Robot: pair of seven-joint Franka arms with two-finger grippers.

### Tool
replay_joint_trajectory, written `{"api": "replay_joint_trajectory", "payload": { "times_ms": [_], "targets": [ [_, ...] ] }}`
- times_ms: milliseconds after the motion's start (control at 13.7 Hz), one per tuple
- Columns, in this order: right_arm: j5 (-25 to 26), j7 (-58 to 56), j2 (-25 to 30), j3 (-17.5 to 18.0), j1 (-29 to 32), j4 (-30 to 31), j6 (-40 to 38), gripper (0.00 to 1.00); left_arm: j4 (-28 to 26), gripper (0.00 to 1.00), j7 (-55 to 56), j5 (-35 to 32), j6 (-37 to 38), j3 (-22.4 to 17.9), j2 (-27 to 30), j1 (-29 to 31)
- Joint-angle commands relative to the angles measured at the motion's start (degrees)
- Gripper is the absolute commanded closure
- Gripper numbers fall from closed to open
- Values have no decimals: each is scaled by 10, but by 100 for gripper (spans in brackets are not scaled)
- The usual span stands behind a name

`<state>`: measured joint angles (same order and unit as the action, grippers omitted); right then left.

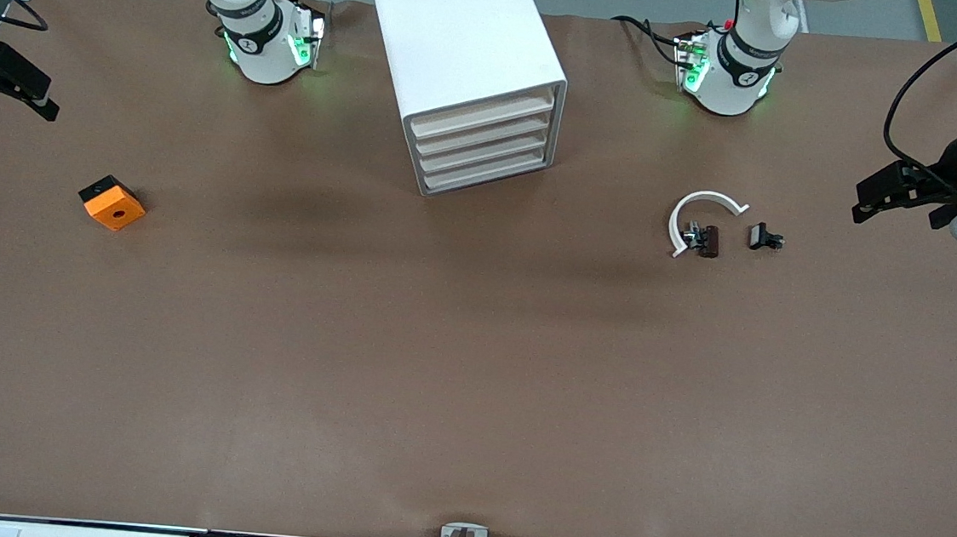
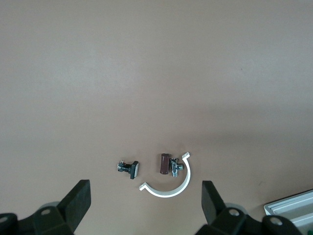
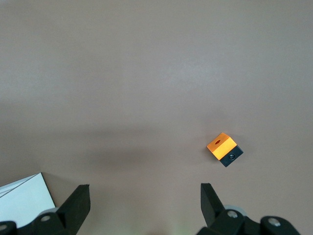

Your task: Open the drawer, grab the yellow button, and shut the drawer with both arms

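Observation:
A white cabinet (image 1: 469, 63) stands mid-table near the arms' bases, and all of its stacked drawers (image 1: 484, 145) are shut. The button is out of view. My left gripper (image 1: 893, 207) hangs open and empty over the left arm's end of the table. In the left wrist view its open fingers (image 2: 145, 198) frame the white curved band and the small dark parts. My right gripper (image 1: 49, 98) hangs open and empty over the right arm's end. The right wrist view (image 3: 145, 200) shows nothing between its fingers.
An orange square block (image 1: 112, 203) (image 3: 224, 148) with a hole lies toward the right arm's end. A dark brown part (image 1: 709, 240) (image 2: 165, 164) inside a white curved band (image 1: 701, 207) (image 2: 171, 188) lies toward the left arm's end. A small black part (image 1: 764, 237) (image 2: 128, 168) sits beside it.

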<state>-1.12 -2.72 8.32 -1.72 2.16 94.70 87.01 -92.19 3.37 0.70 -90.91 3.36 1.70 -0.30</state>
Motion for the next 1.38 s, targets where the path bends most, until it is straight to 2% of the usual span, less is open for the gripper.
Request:
{"api": "replay_joint_trajectory", "payload": {
  "times_ms": [0,729,1312],
  "targets": [
    [-3,3,12,-3,-5,8,0,0,15,0,-6,-4,12,2,-5,3],
    [-3,3,12,-3,-5,10,1,0,10,0,6,-7,14,-2,-21,10],
    [-3,3,12,-3,-7,10,4,0,8,0,10,-1,-4,-3,-88,28]
  ]
}}
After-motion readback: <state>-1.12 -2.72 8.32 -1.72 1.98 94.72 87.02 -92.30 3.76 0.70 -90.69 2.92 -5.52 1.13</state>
